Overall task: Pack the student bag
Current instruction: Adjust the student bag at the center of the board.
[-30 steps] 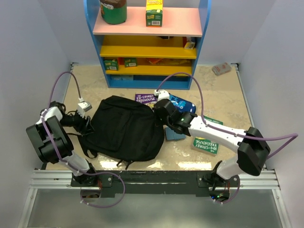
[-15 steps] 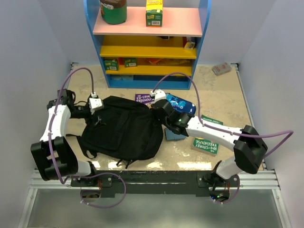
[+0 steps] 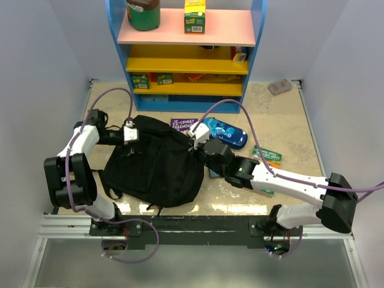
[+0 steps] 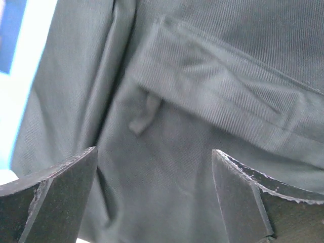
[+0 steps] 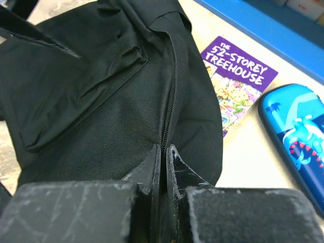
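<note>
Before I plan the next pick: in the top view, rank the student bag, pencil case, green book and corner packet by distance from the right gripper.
1. student bag, touching the right gripper, on its left.
2. pencil case, just beyond, slightly right.
3. green book, farther right, nearer the front.
4. packet, back right corner.

Speckled counter with school things.
A black backpack, purple book, blue pencil case and green book lie on it.

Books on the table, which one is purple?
The 52-Storey Treehouse book, beside the student bag's far edge; the green book lies farther right, away from the bag.
</note>
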